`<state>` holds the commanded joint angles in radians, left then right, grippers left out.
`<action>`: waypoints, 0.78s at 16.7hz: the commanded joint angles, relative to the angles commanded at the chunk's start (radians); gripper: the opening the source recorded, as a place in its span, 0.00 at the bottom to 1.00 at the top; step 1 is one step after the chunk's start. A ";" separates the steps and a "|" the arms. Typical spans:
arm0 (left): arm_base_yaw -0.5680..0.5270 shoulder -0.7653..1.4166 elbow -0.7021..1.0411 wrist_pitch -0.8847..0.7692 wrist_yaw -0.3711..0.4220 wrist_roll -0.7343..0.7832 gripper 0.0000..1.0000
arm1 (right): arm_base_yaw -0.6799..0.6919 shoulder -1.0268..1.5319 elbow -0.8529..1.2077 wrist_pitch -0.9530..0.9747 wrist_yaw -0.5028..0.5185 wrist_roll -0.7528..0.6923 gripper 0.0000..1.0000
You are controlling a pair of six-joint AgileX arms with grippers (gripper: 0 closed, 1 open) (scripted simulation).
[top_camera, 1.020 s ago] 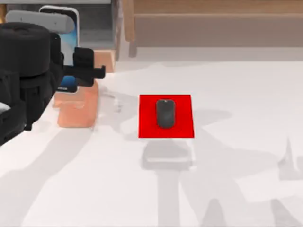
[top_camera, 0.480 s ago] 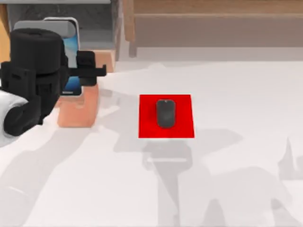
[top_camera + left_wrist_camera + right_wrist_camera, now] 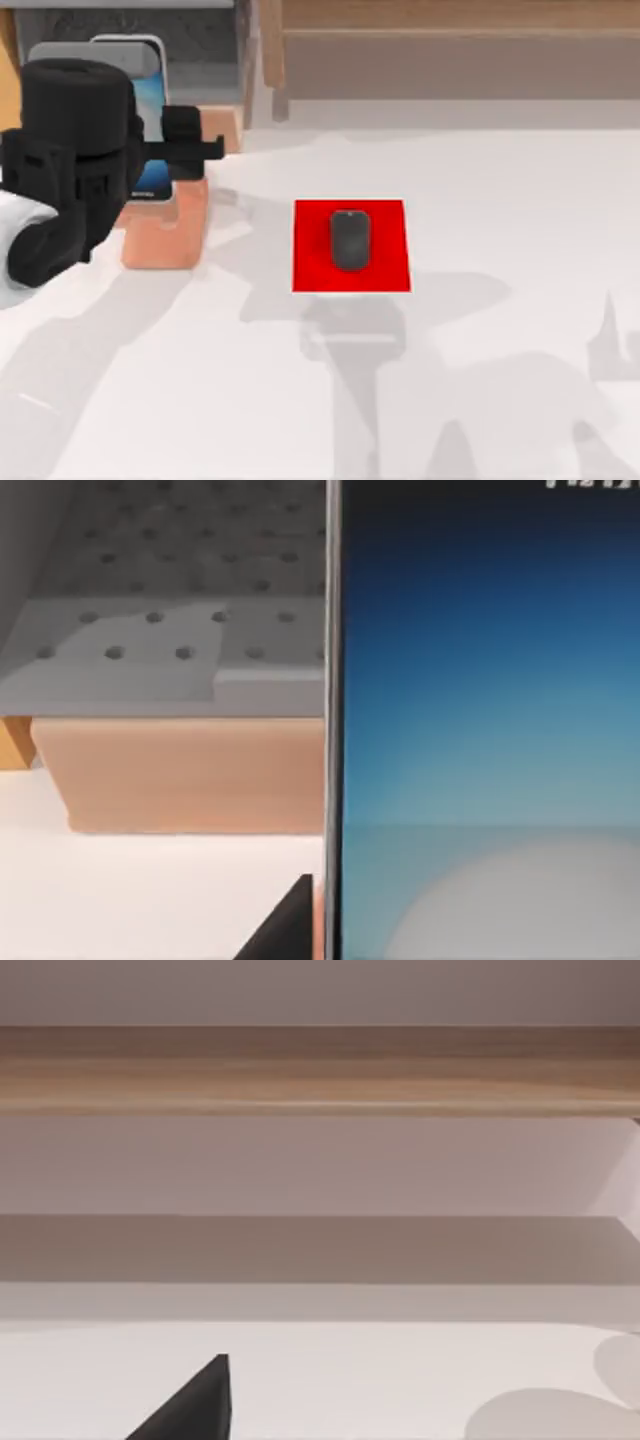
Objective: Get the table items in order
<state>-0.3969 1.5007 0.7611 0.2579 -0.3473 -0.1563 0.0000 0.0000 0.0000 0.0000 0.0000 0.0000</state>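
Top view: my left gripper (image 3: 190, 150) is at the far left of the worktop (image 3: 500, 400), its black fingers (image 3: 185, 128) set across the lower part of the smartphone (image 3: 150, 110); they clamp it. The smartphone is held by my left gripper at the peach phone stand (image 3: 165, 230), directly under and behind those fingers, blue screen facing the camera. The mouse (image 3: 350, 240) lies on the middle of the red mat (image 3: 305, 270), well apart from the fingers, toward the worktop's centre. Left wrist view: the smartphone screen (image 3: 480, 720) sits very close, its silver rim (image 3: 333, 680) running upright; one dark fingertip (image 3: 285, 925) is just beside the rim; past it, a peach block (image 3: 180, 775) and a grey perforated shelf unit (image 3: 150, 630). Right wrist view: one dark fingertip (image 3: 195, 1405) of my right gripper over bare white worktop (image 3: 400, 1380), facing a wooden shelf unit (image 3: 320, 1070); its grip state I cannot tell.
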 joint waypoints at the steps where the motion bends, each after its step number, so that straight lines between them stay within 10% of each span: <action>1: 0.000 0.000 0.000 0.000 0.000 0.000 0.45 | 0.000 0.000 0.000 0.000 0.000 0.000 1.00; 8: 0.000 0.000 0.000 0.000 0.000 0.000 0.98 | 0.000 0.000 0.000 0.000 0.000 0.000 1.00; 13: 0.000 0.000 0.000 0.000 0.000 0.000 1.00 | 0.000 0.000 0.000 0.000 0.000 0.000 1.00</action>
<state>-0.3969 1.5007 0.7611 0.2579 -0.3473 -0.1563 0.0000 0.0000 0.0000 0.0000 0.0000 0.0000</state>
